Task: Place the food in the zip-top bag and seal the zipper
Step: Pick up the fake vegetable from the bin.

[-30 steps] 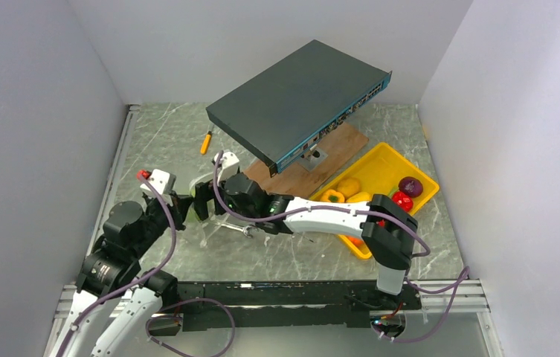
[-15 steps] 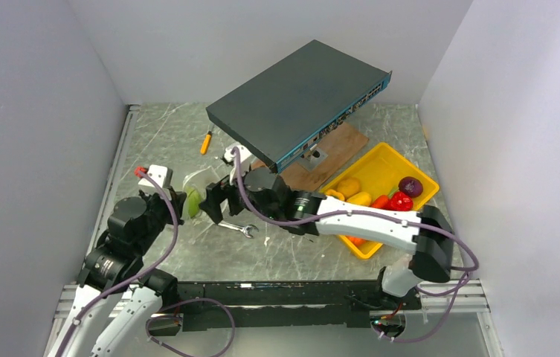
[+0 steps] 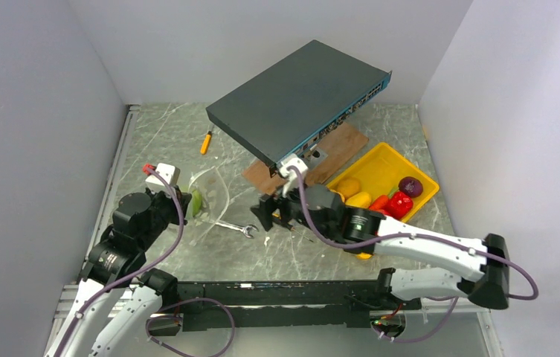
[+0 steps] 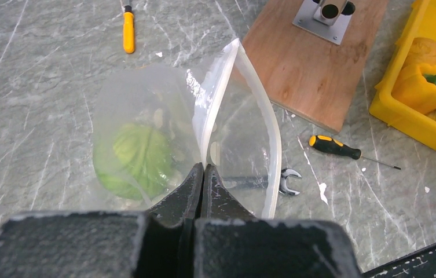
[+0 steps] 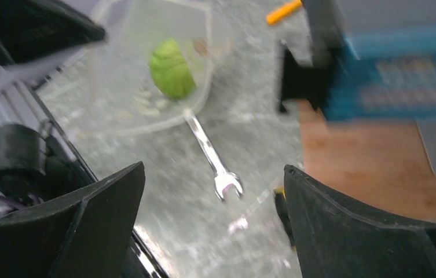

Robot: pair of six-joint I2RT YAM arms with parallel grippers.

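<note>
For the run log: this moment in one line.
left end effector: shut on zip-top bag | cabbage: inside bag | right end effector: open, empty

Right wrist view smeared by motion; wrench [image 4: 288,179] handle seemingly under the zip-top bag [image 4: 140,110]; yellow tray [image 4: 403,126] cut by edge

Bright, even light; right-wrist view motion-blurred
</note>
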